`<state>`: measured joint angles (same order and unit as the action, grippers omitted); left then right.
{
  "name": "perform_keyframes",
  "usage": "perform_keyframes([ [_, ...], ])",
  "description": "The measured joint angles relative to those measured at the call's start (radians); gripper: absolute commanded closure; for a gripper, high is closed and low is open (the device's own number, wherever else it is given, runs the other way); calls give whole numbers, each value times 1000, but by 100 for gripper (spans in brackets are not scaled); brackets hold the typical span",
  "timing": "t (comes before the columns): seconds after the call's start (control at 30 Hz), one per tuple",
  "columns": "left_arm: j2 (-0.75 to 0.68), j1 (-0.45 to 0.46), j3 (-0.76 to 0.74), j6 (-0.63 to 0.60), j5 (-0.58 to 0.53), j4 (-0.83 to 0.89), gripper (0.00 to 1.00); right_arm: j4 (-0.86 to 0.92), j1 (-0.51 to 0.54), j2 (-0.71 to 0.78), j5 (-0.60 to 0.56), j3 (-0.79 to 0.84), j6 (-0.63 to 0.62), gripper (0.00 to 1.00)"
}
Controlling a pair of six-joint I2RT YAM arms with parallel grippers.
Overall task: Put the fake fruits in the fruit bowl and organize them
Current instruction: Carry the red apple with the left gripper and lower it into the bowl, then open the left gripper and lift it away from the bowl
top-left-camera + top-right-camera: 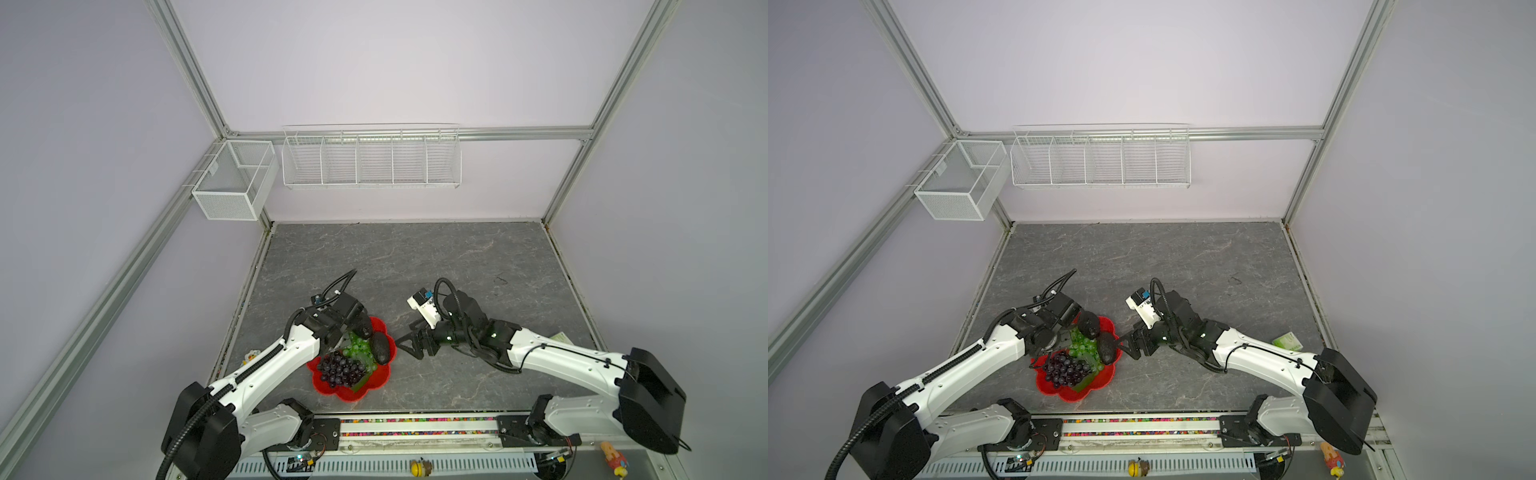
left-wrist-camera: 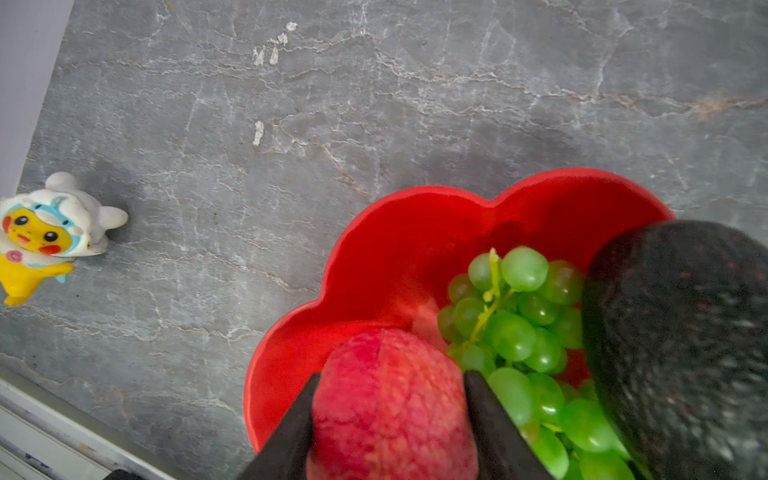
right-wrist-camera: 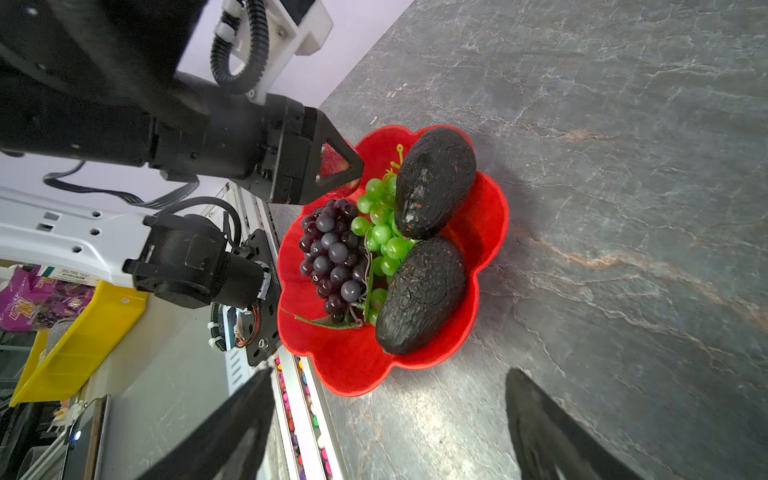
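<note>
Where the last fruit is: the small red-pink round fruit [image 2: 390, 407], scaly-skinned, is clamped in the left gripper [image 2: 392, 376] over the far left part of the bright red flower-shaped plastic fruit bowl [image 2: 415, 232]. It is just beside the green grapes. Whether it touches the bowl floor cannot be told.
Left jaws: partly open, both black fingers pressed against the fruit's sides.
Green plastic grape bunch [image 3: 382, 232]: in the bowl's middle, between the dark grapes and the avocados.
Dark purple grape bunch with green leaf [image 3: 332, 253]: in the bowl, on its near left side.
Blackish rough-skinned avocados: the far avocado [image 3: 434, 183] and the near avocado [image 3: 422, 295] lie end to end along the bowl's right side, against the green grapes.
Bowl position: on the grey marbled tabletop [image 1: 415, 266], near its front edge, left of centre in both top views.
Right gripper [image 3: 390, 376]: just beside the bowl's right rim, jaws wide apart, holding nothing.
Yellow toy figure in a white hood [image 2: 45, 232]: on the tabletop by its left edge, well apart from the bowl.
</note>
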<state>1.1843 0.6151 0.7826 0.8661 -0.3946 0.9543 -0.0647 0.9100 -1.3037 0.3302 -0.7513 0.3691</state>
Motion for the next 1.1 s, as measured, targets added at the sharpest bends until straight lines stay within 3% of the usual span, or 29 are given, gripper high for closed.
perform_keyframes([
  [0.23, 53, -13, -2, -23, 8, -45, 53, -1, 0, -3, -1, -8, -4, 12],
  [0.43, 56, -15, -2, -36, 21, -58, 37, -1, 0, -8, 0, -8, -4, 12],
  [1.1, -51, -15, 0, -45, 52, -29, 33, -21, -59, 7, 8, 8, 2, 11],
])
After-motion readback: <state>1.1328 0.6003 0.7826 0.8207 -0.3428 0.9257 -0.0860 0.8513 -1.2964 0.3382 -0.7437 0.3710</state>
